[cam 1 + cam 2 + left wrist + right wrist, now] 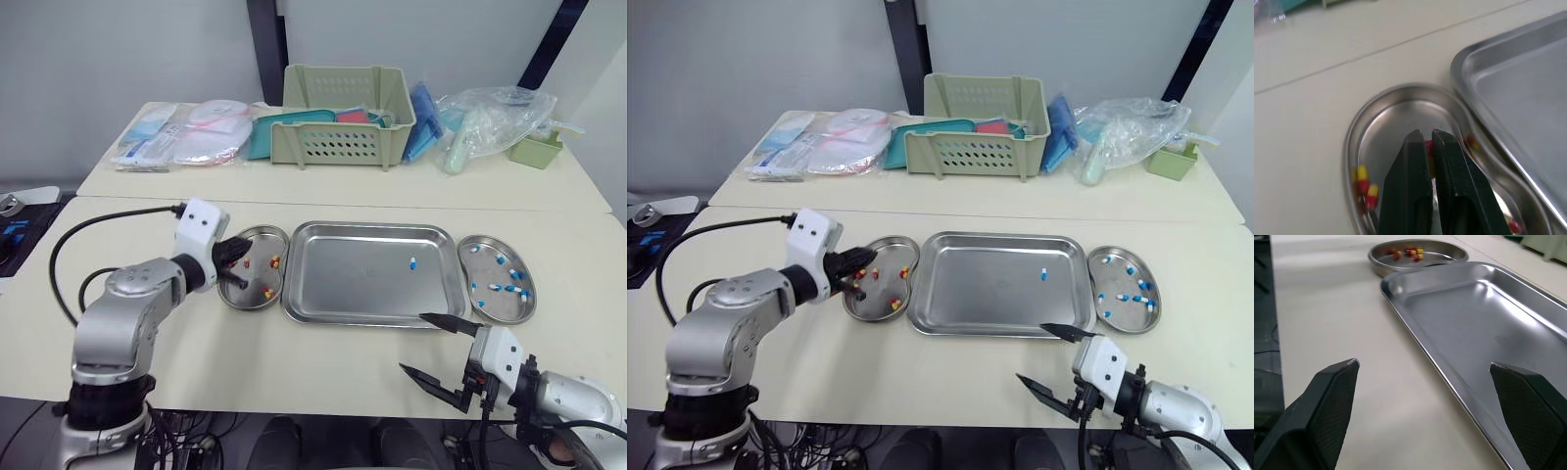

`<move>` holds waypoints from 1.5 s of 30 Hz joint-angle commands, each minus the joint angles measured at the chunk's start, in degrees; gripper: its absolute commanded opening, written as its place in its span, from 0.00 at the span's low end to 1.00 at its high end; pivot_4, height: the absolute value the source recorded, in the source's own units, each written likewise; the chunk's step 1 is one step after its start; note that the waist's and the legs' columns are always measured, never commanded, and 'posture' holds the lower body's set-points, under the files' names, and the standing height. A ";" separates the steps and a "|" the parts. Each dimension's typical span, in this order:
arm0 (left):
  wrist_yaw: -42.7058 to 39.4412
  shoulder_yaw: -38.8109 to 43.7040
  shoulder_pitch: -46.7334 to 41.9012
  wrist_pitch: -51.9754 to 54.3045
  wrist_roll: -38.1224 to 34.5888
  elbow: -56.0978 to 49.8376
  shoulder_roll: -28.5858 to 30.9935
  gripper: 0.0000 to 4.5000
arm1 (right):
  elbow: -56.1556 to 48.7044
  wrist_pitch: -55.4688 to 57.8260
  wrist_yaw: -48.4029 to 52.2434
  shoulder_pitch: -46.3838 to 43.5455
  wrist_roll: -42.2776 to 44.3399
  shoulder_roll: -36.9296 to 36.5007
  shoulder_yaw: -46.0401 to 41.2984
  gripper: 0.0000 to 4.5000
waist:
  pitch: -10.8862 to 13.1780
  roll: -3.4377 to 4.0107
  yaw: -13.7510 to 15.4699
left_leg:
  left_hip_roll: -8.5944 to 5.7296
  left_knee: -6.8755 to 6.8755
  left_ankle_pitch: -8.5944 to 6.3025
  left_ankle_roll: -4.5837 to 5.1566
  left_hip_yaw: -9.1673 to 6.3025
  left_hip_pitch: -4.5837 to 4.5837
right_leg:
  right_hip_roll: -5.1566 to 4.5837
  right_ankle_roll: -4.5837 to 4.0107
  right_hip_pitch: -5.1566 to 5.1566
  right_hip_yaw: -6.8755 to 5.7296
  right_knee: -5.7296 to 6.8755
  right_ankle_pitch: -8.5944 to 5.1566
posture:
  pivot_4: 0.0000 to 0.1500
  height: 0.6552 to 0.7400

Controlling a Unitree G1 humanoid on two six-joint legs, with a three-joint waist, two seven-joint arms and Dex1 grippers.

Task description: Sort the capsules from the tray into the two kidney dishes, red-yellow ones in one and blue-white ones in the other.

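right gripper (pixel 411 341) wide beside tray (pixel 343 289) | left gripper (pixel 1426 133) narrow; wrist view: seemingly pinching red-yellow capsule (pixel 1428 146) | blue-white capsule (pixel 412 262) in tray

Tray (pixel 343 284): polished metal, glossy. Left kidney dish (pixel 260 235) at its 9 o'clock, right kidney dish (pixel 500 311) at 3 o'clock: same shiny metal. Table (pixel 294 362): matt, smooth. Basket (pixel 343 147): plastic.

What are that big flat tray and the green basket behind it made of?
The tray looks like polished metal, probably stainless steel: it is silver with mirror-like reflections. The basket looks like matte moulded plastic: it is an even pale green with slotted walls.
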 commanded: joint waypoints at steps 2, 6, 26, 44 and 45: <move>1.17 0.99 1.09 0.19 -1.75 -3.29 0.33 0.00 | -0.66 2.32 1.47 -4.62 2.40 -0.57 0.97 1.00 | 0.02 -0.04 0.04 | 0.00 0.00 0.00 0.00 -0.02 0.00 | 0.00 0.00 0.00 -0.02 0.00 0.00 | 1.00 1.00; 2.88 0.31 1.98 -1.00 -1.91 -3.50 -0.67 0.00 | -0.02 3.10 1.73 -6.11 2.52 -0.46 1.29 1.00 | 0.04 -0.07 0.02 | 0.00 -0.01 0.00 0.00 -0.01 -0.01 | 0.00 0.00 -0.01 -0.01 -0.01 0.00 | 1.00 1.00; 3.96 7.01 5.52 -3.87 -8.38 -5.22 -1.88 0.99 | 0.56 2.49 0.39 -6.30 1.18 0.64 0.40 1.00 | 0.05 -0.08 -0.07 | 0.01 -0.01 0.00 0.00 0.00 0.00 | 0.00 0.00 -0.02 -0.01 0.01 0.00 | 1.00 1.00; -13.07 24.27 22.44 -29.13 -7.96 19.35 12.19 0.99 | 16.98 0.55 9.11 9.51 5.40 -9.01 -39.06 1.00 | 0.06 -0.07 -0.33 | 0.02 -0.12 -0.01 0.02 0.15 0.05 | 0.00 -0.03 -0.03 0.09 -0.04 -0.01 | 1.00 1.00; -13.73 24.83 23.79 -30.35 -7.88 20.76 12.41 0.99 | 19.19 -0.06 9.64 9.52 4.94 -9.57 -39.70 1.00 | 0.07 -0.08 -0.34 | 0.02 -0.14 -0.02 0.02 0.18 0.07 | 0.00 -0.03 -0.04 0.12 -0.05 -0.01 | 1.00 1.00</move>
